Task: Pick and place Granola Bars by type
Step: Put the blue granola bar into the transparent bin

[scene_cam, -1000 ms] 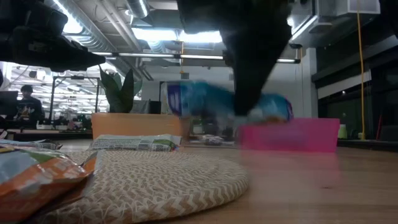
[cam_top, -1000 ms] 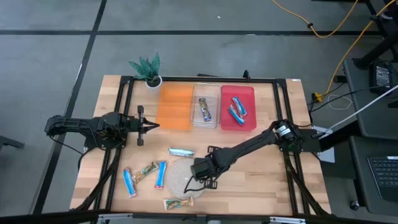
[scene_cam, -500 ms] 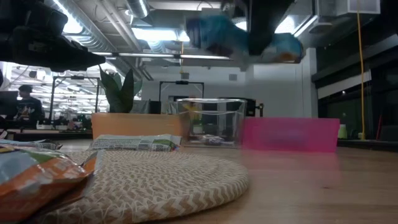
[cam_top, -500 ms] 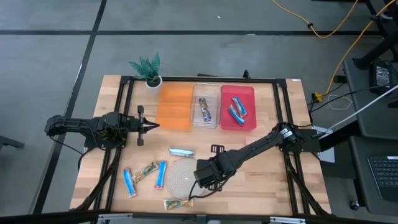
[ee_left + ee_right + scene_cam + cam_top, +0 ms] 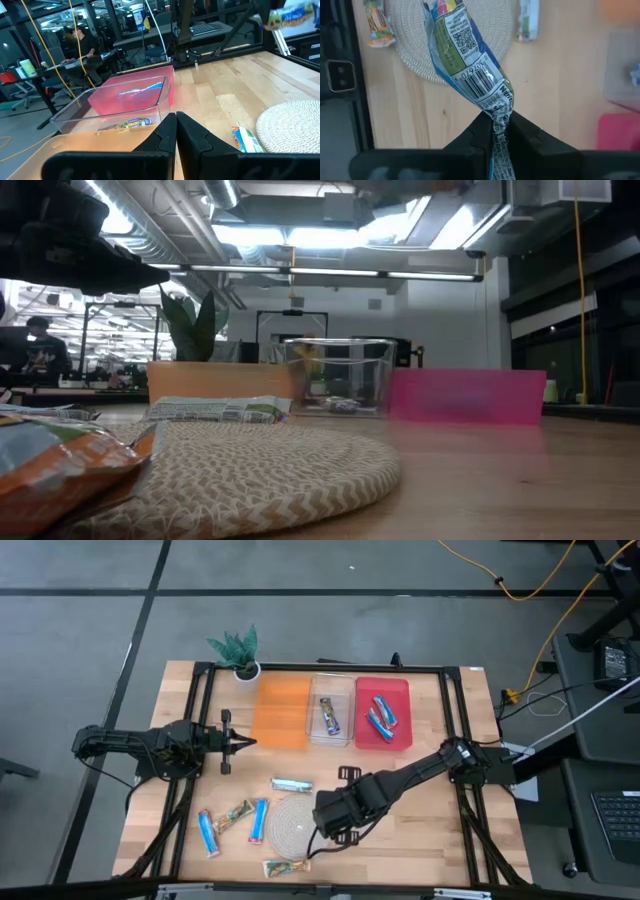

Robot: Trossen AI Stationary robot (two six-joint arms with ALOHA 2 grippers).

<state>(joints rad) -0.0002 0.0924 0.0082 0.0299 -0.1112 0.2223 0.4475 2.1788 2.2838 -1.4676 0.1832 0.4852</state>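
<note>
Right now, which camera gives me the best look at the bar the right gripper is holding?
The right wrist view: the held bar fills the frame, barcode side up, pinched by its end in the right gripper above the woven mat. The left wrist view catches it only as a blurred bit far off. The high view hides it under the arm; the low view misses it.

Grey floor crossed by dark lines around the wooden bench. Yellow cable beyond its far right corner. Ceiling strip lights and ducts overhead.
</note>
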